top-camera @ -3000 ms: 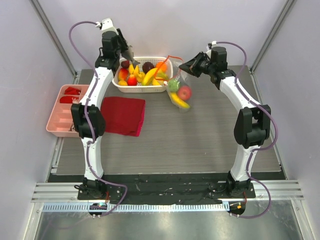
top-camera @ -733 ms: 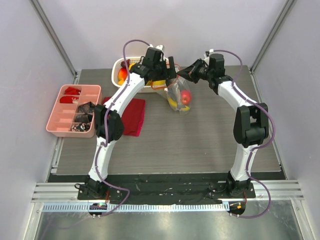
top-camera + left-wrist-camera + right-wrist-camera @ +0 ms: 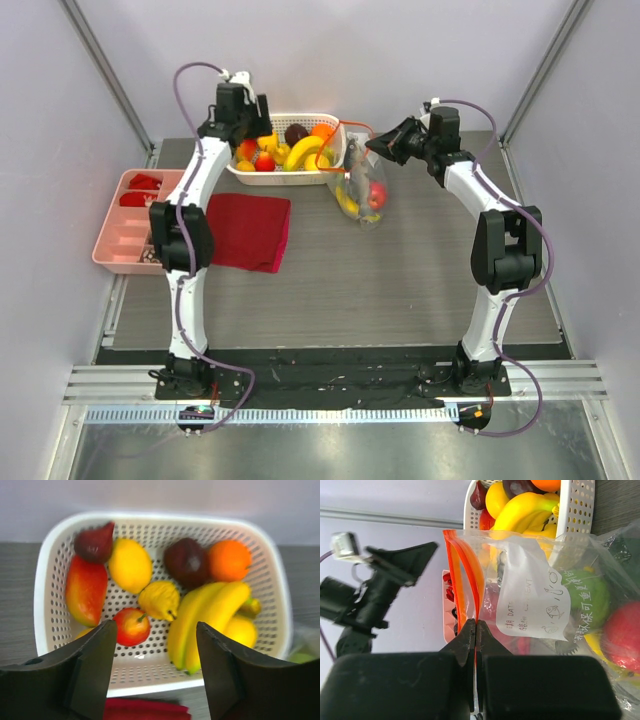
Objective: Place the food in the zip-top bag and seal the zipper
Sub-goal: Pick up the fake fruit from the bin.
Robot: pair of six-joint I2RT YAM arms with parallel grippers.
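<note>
The clear zip-top bag (image 3: 362, 190) hangs beside the basket, and my right gripper (image 3: 375, 147) is shut on its orange-red zipper (image 3: 465, 575) at the mouth. Inside the bag lie a green piece (image 3: 590, 600), a red apple (image 3: 376, 196) and a yellow banana (image 3: 347, 203). More food fills the white basket (image 3: 40, 580): bananas (image 3: 210, 615), a small red apple (image 3: 131, 626), an orange (image 3: 229, 560) and several others. My left gripper (image 3: 156, 675) hovers open over the basket's near rim with nothing between its fingers.
A folded dark red cloth (image 3: 247, 230) lies in front of the basket, left of the bag. A pink compartment tray (image 3: 135, 220) stands at the table's left edge. The grey mat stretches out in front of the bag.
My left arm has drawn back from the bag's mouth to the left end of the basket, jaws apart. The right gripper still holds the zipper edge in nearly the same place.
</note>
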